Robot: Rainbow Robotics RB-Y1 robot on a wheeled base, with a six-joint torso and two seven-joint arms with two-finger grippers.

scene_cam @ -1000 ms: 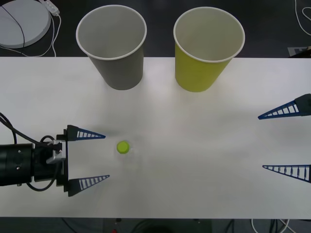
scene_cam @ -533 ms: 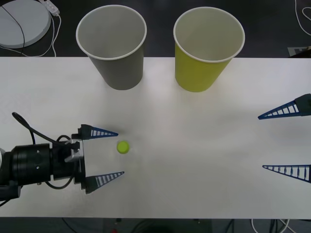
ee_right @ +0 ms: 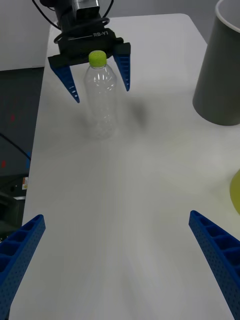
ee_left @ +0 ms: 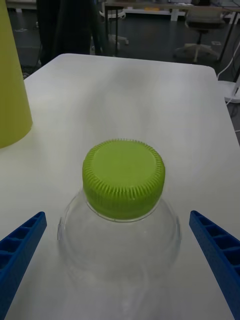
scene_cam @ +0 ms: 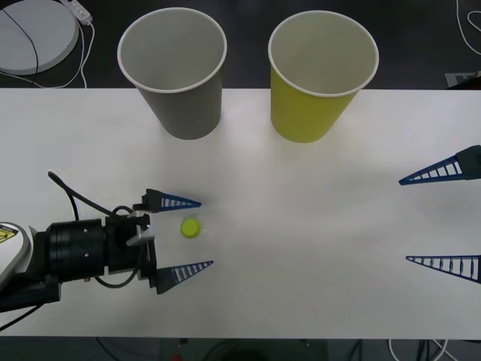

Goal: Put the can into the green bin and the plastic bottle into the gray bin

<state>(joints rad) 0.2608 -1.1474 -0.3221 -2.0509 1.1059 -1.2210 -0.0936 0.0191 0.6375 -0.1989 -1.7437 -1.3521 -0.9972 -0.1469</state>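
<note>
The plastic bottle (scene_cam: 191, 226) stands upright on the white table, clear with a yellow-green cap (ee_left: 123, 177). My left gripper (scene_cam: 206, 233) is open, low over the table, with one blue finger on each side of the bottle (ee_right: 101, 107) and a gap on both sides. At the table's back stand the gray bin (scene_cam: 180, 105), which is empty, and to its right the green bin (scene_cam: 308, 113). My right gripper (scene_cam: 404, 220) hangs open at the table's right edge, far from the bottle. The can is out of view.
A white round disc (scene_cam: 34, 34) with a cable lies on the floor beyond the table's back left corner. The table's front edge (scene_cam: 240, 337) runs close in front of my left arm. Bare table surface (scene_cam: 316, 226) stretches between the bottle and my right gripper.
My left arm has slid to the right along the table. Its open fingers, which were short of the bottle, now reach past the cap on both sides. The right arm has not moved.
</note>
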